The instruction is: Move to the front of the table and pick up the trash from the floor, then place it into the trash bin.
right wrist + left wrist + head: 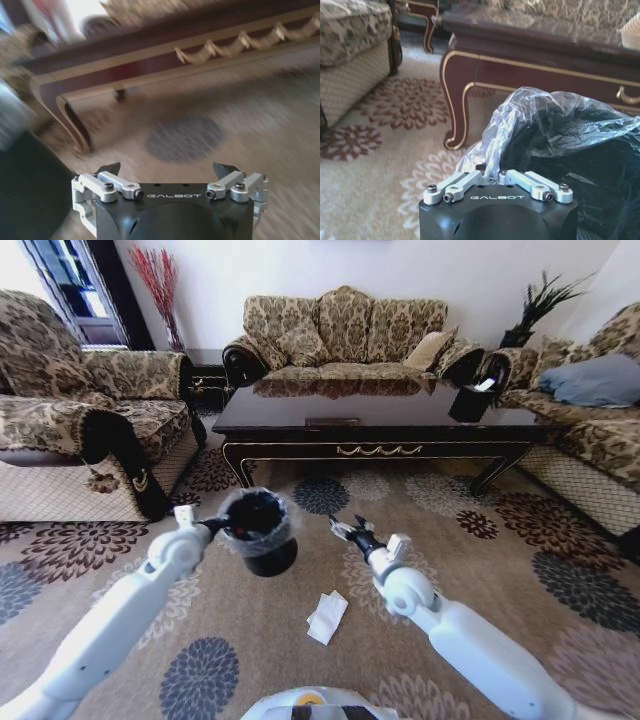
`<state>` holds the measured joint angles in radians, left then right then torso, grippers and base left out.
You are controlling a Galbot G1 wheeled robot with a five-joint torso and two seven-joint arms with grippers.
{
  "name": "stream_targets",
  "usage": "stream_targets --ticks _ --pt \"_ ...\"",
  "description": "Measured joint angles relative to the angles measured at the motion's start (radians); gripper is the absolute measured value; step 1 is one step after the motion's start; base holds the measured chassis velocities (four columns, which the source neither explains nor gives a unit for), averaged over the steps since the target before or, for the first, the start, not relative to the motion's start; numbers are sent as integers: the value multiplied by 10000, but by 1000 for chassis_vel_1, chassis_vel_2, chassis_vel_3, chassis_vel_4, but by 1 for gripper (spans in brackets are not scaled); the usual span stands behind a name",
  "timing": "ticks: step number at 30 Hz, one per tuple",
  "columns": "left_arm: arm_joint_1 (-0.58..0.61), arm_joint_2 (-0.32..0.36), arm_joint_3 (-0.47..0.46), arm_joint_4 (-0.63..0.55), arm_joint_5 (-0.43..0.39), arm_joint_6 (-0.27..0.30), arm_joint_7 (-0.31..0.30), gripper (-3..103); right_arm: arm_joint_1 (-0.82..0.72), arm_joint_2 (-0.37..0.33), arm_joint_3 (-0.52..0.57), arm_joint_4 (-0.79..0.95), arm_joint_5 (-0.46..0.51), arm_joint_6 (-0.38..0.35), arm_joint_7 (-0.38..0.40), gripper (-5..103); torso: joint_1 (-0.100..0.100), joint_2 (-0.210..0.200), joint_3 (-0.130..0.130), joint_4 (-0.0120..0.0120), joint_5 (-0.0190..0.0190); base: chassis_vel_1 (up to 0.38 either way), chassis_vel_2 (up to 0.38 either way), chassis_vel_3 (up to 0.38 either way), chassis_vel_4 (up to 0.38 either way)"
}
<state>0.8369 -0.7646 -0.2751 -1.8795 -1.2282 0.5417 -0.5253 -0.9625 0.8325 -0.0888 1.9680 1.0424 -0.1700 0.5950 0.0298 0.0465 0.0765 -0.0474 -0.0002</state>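
Toward the lower left of the head view, the left arm reaches up from the frame's corner, and the left gripper is clenched on the rim and liner of the trash bin, holding it off the floor, tilted, just left of the frame's centre. From the left wrist view the gripper's fingers pinch the crinkled grey liner at the bin's near edge, with the black bin filling the right side and a carved table leg behind it. Below and right of the bin in the head view, a crumpled white paper lies on the patterned carpet, near but apart from both arms. Right of centre, the right gripper hangs above the floor, released, its jaws spread wide with nothing between them; the right wrist view shows the two dark fingertips well apart over the carpet. Across the upper middle of the head view stands the table, dark and glossy, with a small black box near its right end.
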Motion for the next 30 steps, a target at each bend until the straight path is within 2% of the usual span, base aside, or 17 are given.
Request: stream_targets --ticks 4,9,10,11,12,14,16,21,30 --pt "-321 289 -183 -235 -294 27 -64 4 -457 345 -573 -623 707 -1055 1017 100 0 0 0 -4 3 0 0 0 0" --pt "-530 371 -184 -256 -365 58 -69 4 -222 508 -1534 -1238 793 -1565 1236 100 0 1 1 1 2 0 0 0 0" --pt "-603 370 -177 -255 -372 64 -69 4 -38 553 -1990 -1538 606 -1666 1213 100 0 0 1 2 -1 0 0 0 0" --pt "-740 312 -124 -234 -377 67 -47 4 484 743 -3069 -2429 145 -1762 945 100 -1 0 1 0 2 0 0 0 0" --pt "-766 280 -104 -224 -379 68 -19 4 752 864 -3600 -2947 -163 -1521 572 100 0 0 1 -2 1 0 0 0 0" --pt "-771 266 -96 -220 -380 67 -5 4 919 951 -3890 -3254 -354 -1320 336 100 0 0 2 -2 1 0 0 0 0" --pt "-768 249 -97 -218 -384 69 51 4 1489 1216 -4807 -4234 -850 -806 -105 100 0 0 2 1 1 0 0 0 0" --pt "-722 305 -192 -306 -488 69 102 4 1935 1619 -5469 -5181 -1086 -593 -203 100 0 0 2 -1 0 0 0 0 0" --pt "-645 384 -235 -460 -539 100 124 4 2102 2187 -5776 -5707 -980 -738 153 100 0 0 1 -1 1 0 0 0 0"
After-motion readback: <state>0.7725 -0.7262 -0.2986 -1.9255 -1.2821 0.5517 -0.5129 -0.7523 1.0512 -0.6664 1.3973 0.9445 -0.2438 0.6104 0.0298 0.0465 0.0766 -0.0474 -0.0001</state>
